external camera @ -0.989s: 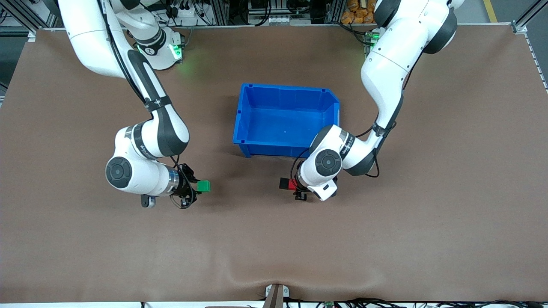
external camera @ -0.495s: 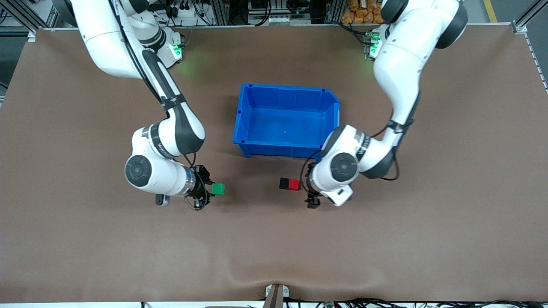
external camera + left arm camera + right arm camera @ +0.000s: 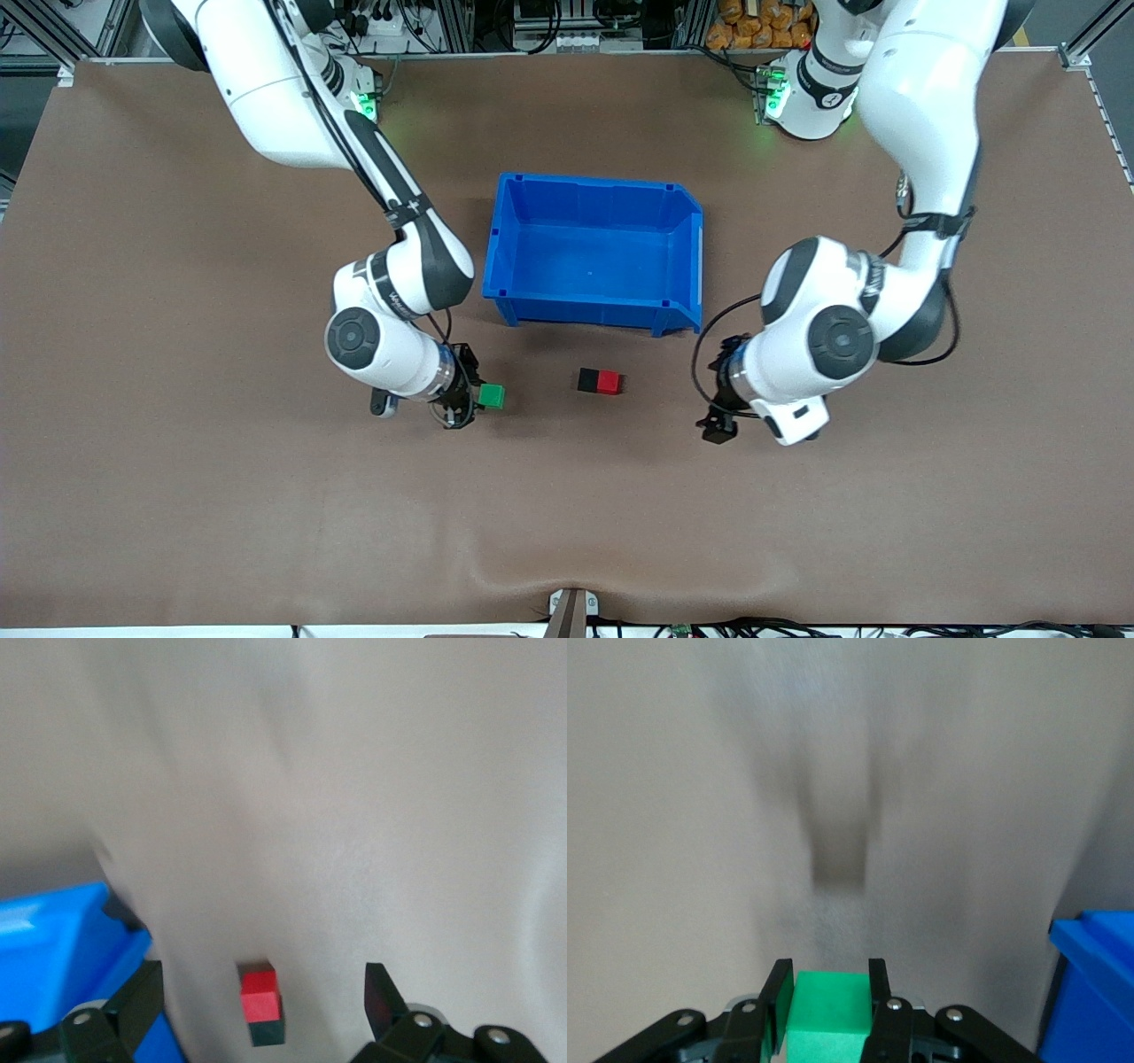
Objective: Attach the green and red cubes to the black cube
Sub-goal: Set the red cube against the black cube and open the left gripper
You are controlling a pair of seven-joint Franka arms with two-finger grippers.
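The red cube (image 3: pixel 609 382) and the black cube (image 3: pixel 587 380) lie joined side by side on the brown table, nearer the front camera than the blue bin. In the left wrist view the red cube (image 3: pixel 260 994) lies against the black cube (image 3: pixel 267 1033). My right gripper (image 3: pixel 472 400) is shut on the green cube (image 3: pixel 491 396), on the right arm's side of the pair; the right wrist view shows the green cube (image 3: pixel 827 1008) between the fingers. My left gripper (image 3: pixel 719 415) is open and empty, well off the pair toward the left arm's end.
A blue bin (image 3: pixel 511 257), open and with nothing in it, stands in the middle of the table, just farther from the front camera than the cubes. Its edge shows in the left wrist view (image 3: pixel 53 939) and the right wrist view (image 3: pixel 1099 983).
My left gripper let go of the red cube and drew away toward the left arm's end. My right gripper carried the green cube closer to the red-black pair.
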